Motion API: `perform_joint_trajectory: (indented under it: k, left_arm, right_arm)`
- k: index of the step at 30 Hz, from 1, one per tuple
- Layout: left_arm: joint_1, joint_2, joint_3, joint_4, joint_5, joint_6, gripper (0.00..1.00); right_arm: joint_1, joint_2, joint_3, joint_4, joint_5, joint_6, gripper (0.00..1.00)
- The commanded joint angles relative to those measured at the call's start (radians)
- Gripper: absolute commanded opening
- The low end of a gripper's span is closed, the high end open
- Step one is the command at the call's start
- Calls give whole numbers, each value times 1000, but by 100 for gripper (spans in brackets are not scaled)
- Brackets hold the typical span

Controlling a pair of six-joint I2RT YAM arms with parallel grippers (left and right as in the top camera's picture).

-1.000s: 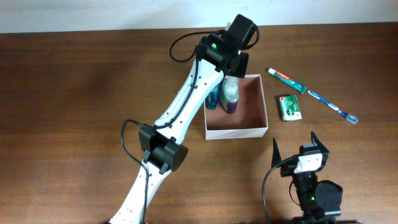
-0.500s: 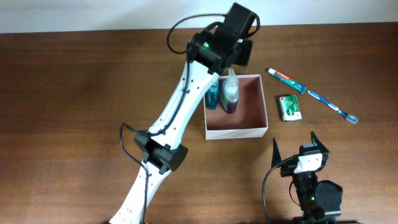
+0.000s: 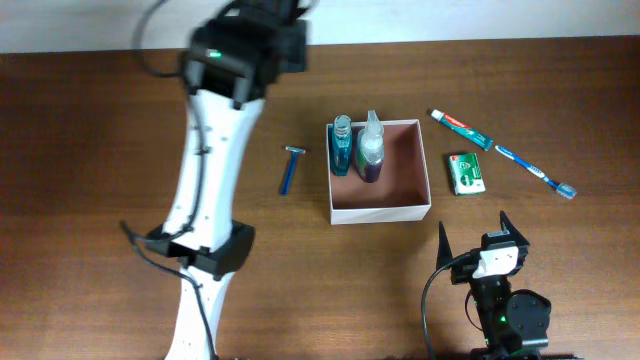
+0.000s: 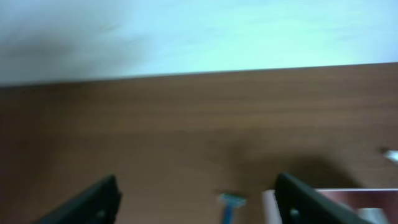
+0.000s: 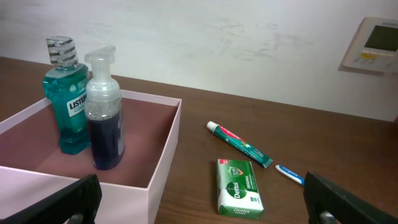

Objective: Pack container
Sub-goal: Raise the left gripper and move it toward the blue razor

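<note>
The container (image 3: 380, 213), a shallow white box with a reddish-brown inside, sits mid-table. A teal mouthwash bottle (image 3: 341, 146) and a clear pump bottle of purple liquid (image 3: 370, 152) stand upright in its left part. My left gripper (image 4: 196, 205) is open and empty, high over the table left of the box, and its view is blurred. A blue razor (image 4: 230, 202) lies on the table far below it. My right gripper (image 5: 202, 211) is open and empty near the front edge, facing the container (image 5: 163, 165) and a green soap packet (image 5: 238, 186).
The blue razor (image 3: 291, 170) lies just left of the box. Right of the box lie the green soap packet (image 3: 466, 172), a toothpaste tube (image 3: 462, 129) and a blue toothbrush (image 3: 537, 172). The left arm (image 3: 215, 150) stretches from the front edge to the far left.
My left arm has swung left and away from the container, its jaws opening. The pump bottle stays standing in the box. The razor, hidden under the arm before, now shows.
</note>
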State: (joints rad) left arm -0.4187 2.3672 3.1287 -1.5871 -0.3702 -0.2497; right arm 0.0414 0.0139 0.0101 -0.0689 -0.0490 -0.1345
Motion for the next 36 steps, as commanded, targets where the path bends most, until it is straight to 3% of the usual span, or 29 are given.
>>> perform_joint_trajectory:
  k: [1,3,7,15,23,32,36]
  left_arm:
    - [48,-17,9,-76,-11,-24,84]
    - [69,-17,3,-101,-2,-31,85]
    - [99,-17,-13,-100,76,-26,98]
    - [181,-17,-113,-101,98,-26,99]
    - [220,-17,-277,-101,369,-25,99]
    - [174,-17,-501,-101,364,17,99]
    - [156,-17,-573,-95,280,16,99]
  right_arm:
    - [9,-10,-5,-6,9,0,99]
    - [9,-10,-5,-6,9,0,99]
    - [9,-10,-5,-6,9,0,99]
    - [9,-10,-5,-6,9,0,99]
    - [9,-10,-5,-6,9,0,99]
    - [9,-10,-5,-6,9,0,99]
    - [9,-10,-5,-6,9,0,99]
